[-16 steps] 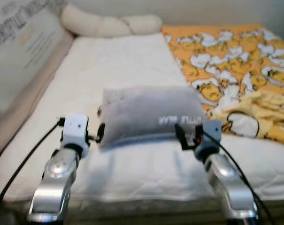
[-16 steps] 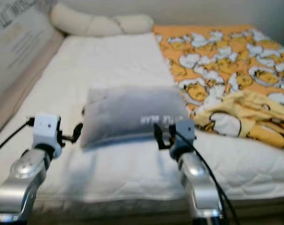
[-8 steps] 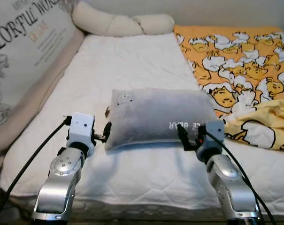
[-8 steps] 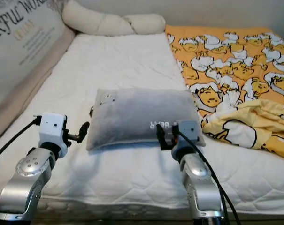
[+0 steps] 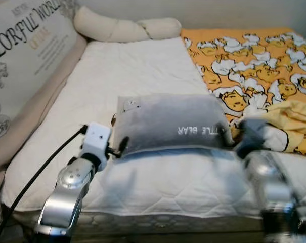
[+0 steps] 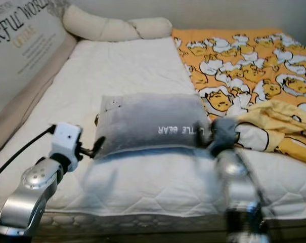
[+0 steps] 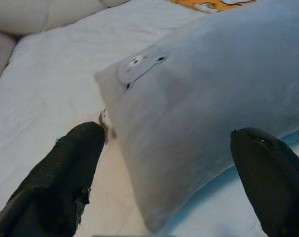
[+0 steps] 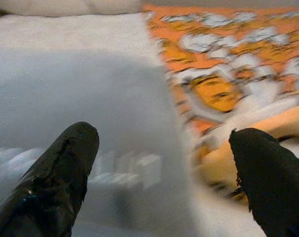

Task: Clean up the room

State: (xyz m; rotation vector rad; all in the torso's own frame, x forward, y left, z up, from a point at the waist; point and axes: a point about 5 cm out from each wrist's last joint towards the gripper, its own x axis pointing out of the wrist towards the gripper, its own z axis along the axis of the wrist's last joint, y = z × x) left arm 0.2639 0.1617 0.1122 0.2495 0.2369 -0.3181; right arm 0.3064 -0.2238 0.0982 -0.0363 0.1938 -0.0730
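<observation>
Left tool (image 7: 164, 163) spread wide at the left end of a grey rectangular plush pillow (image 5: 170, 124). Right tool (image 8: 164, 168), also wide, sits motion-blurred at its right end. Pillow lies on the white quilted bed (image 5: 137, 71), beside an orange cartoon-print blanket (image 5: 254, 55).

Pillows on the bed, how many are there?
3: a grey pillow mid-bed between the grippers, a cream pillow at the far end, a printed pillow on the left.

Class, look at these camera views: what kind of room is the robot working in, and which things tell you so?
Most likely a bedroom. A white quilted mattress takes up the middle, a grey pillow lies on it, and an orange cartoon-print blanket is spread along one side, with a long cream bolster at the head.
</observation>
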